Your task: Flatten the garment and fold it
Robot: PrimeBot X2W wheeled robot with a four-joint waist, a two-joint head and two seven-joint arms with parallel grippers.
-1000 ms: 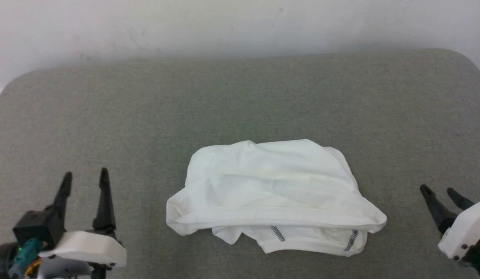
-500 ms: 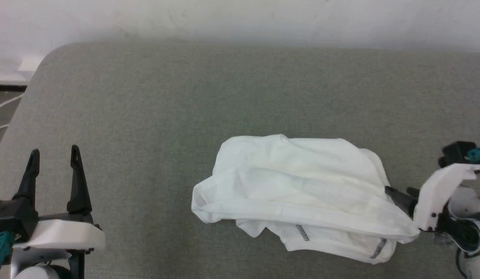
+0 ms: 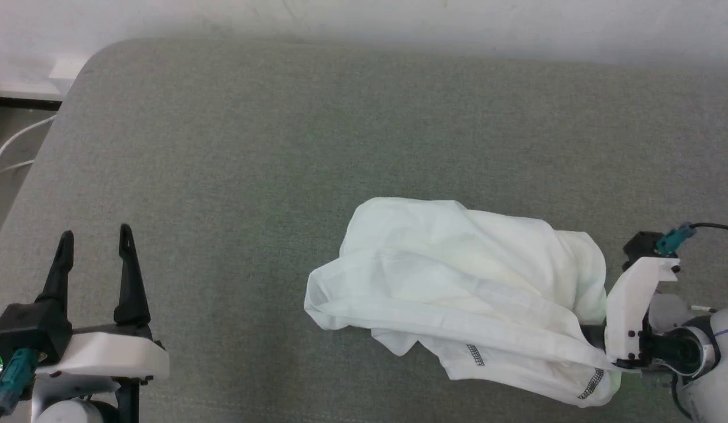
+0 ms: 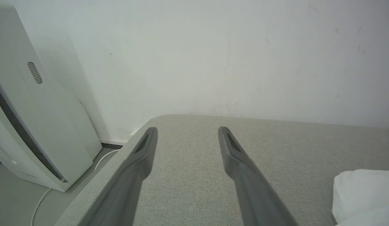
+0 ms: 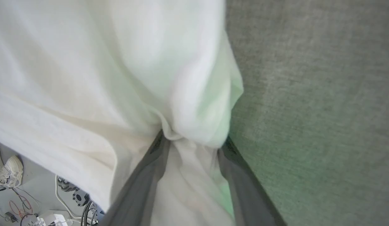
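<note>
Right end effector (image 5: 193, 145) has slid into the garment's (image 3: 458, 282) right edge, fingers (image 5: 144, 175) apart around cloth; we expect closing next

L claw (image 3: 96, 232) spread, tips up, R claw (image 5: 193, 139) spread, pointing left

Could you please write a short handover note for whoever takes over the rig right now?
Left gripper: open and empty, hovering over the grey cushion, apart from the garment.
Right gripper: fingers apart, pushed into the garment's right edge with cloth bunched between them; it does not look clamped.
The garment is a crumpled white heap on the cushion, right of centre in the head view.
Done: nothing flattened or folded.
Left: grip it, spread it flat, then fold.
</note>
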